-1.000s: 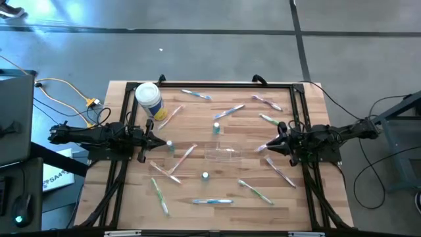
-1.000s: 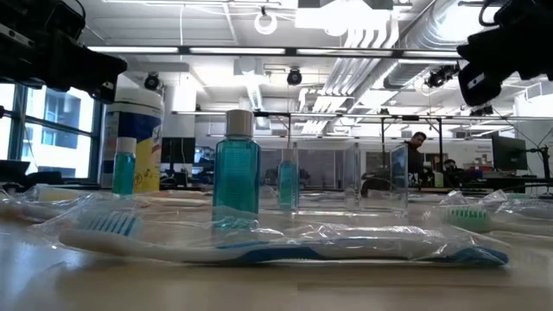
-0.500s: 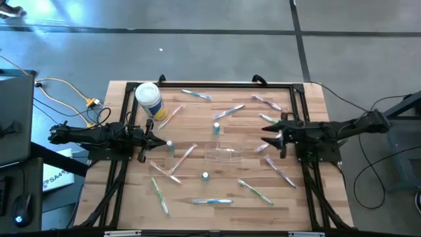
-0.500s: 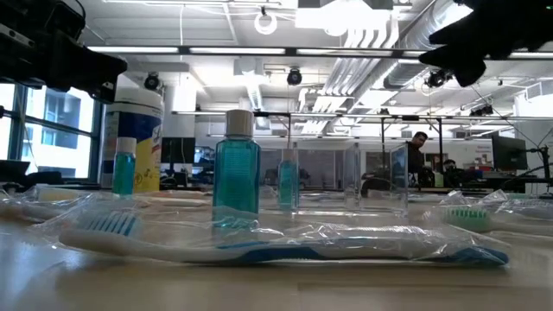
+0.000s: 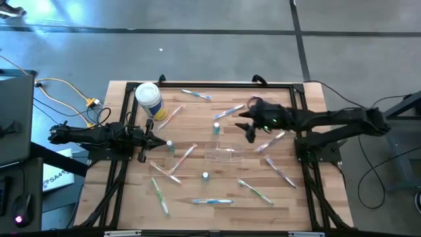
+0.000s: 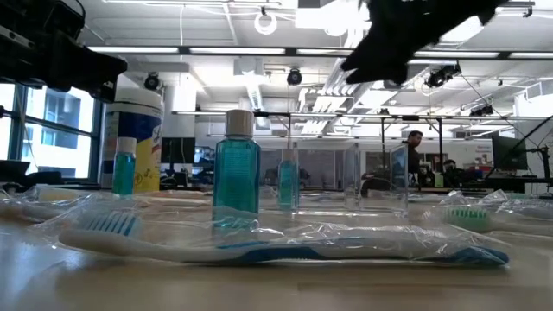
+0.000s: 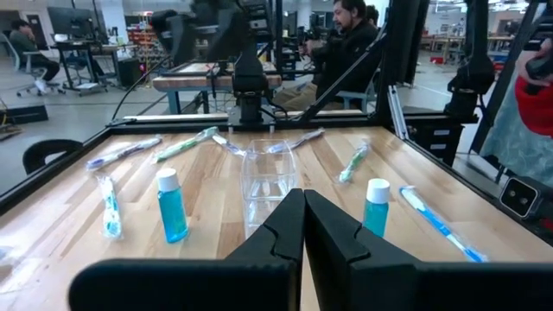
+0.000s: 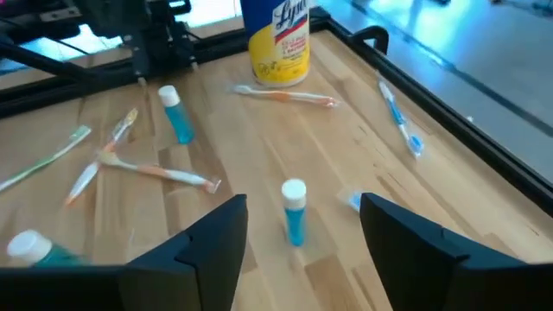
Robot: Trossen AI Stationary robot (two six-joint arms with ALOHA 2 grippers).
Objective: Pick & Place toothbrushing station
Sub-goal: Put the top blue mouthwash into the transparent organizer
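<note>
High view: the right gripper [image 5: 247, 125] hangs released over the table's centre-right, the clear cup [image 5: 222, 152] lying at its seven o'clock; the left gripper [image 5: 158, 142] is clenched at the left edge. Right wrist view – fingers spread around a white-capped tube [image 8: 294, 210].

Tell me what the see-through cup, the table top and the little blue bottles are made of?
Clear cup: probably thin glossy plastic; the table shows straight through it.
Table top: wood with a smooth finish; pale planks with grain lines.
Small bottles: likely clear plastic holding blue liquid, with matte white caps.
</note>
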